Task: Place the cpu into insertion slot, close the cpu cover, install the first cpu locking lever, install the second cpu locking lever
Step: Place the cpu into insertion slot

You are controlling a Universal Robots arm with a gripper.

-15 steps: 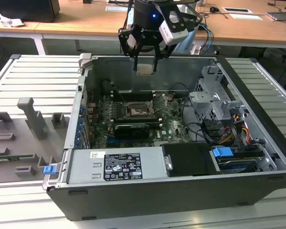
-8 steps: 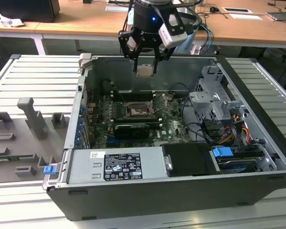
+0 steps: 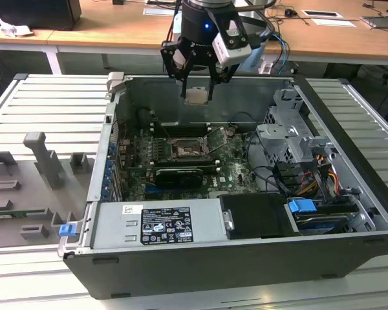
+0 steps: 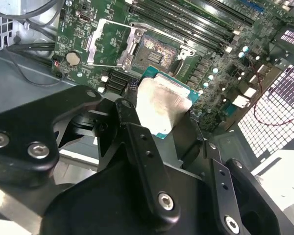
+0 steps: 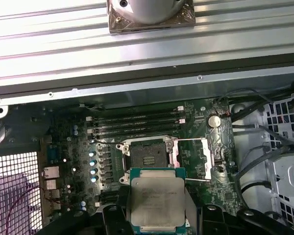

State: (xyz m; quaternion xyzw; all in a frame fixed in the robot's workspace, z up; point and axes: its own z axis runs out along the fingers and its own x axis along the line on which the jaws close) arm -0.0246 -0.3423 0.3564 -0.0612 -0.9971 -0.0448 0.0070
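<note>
The fingers [image 4: 139, 142] are clamped on the cpu [image 4: 161, 105] by its edges (metal face toward both wrist cameras), holding it in the air above the insertion slot [image 5: 148, 157] and clear of it. The slot sits bare. Just beside it the cpu cover [image 5: 205, 161] lies swung open. Past the slot run memory slots [image 5: 134, 122], inside the open computer case [image 3: 181, 265].

Silvery cpu [image 5: 157, 200] hangs above open insertion slot [image 5: 148, 159].
</note>
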